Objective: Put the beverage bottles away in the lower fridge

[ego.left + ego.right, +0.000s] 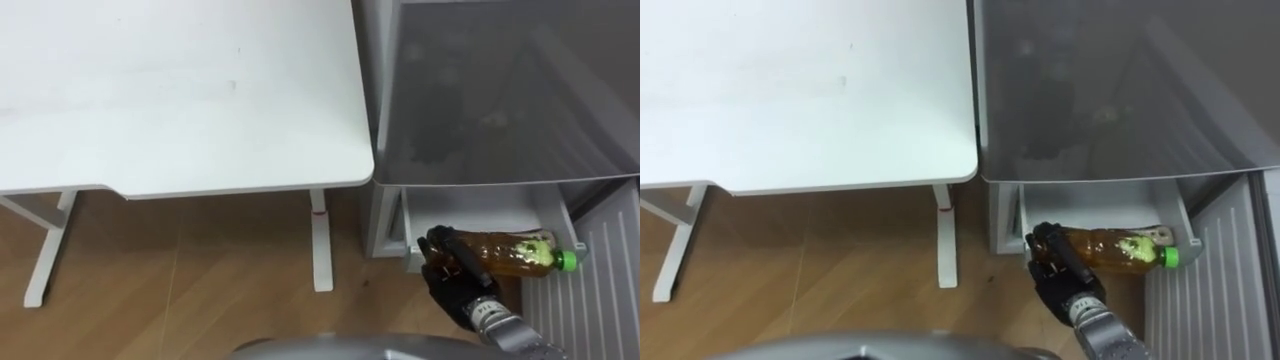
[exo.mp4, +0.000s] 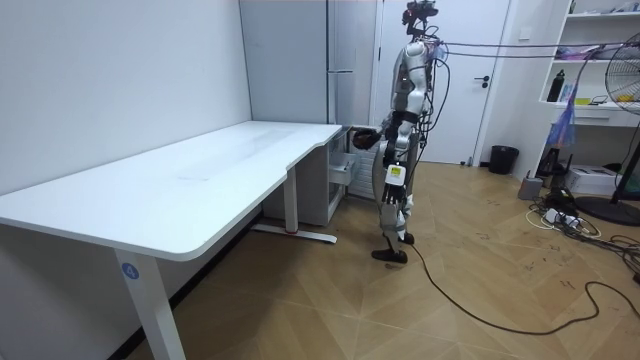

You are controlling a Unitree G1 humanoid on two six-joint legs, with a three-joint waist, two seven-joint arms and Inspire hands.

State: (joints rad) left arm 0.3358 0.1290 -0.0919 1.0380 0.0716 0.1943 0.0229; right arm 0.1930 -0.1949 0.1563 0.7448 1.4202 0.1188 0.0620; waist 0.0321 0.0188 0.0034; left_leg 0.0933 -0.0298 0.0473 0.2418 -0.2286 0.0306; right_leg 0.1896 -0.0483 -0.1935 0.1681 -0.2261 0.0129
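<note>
A bottle (image 1: 512, 254) of amber drink with a green cap (image 1: 567, 261) lies sideways in my right hand (image 1: 447, 272), whose dark fingers are curled round its base end. The bottle hangs just above the front of the white pulled-out drawer (image 1: 470, 210) at the bottom of the grey fridge (image 1: 500, 90), cap pointing to the right. In the room view I stand upright facing the fridge (image 2: 340, 80), with the right hand (image 2: 367, 136) held out towards it. My left hand (image 2: 390, 150) stays low by my body.
A large white desk (image 1: 180, 90) stands directly left of the fridge, one of its legs (image 1: 320, 240) near the drawer. The open fridge door (image 1: 600, 300) with its ribbed inner face is at the right. Wooden floor lies below.
</note>
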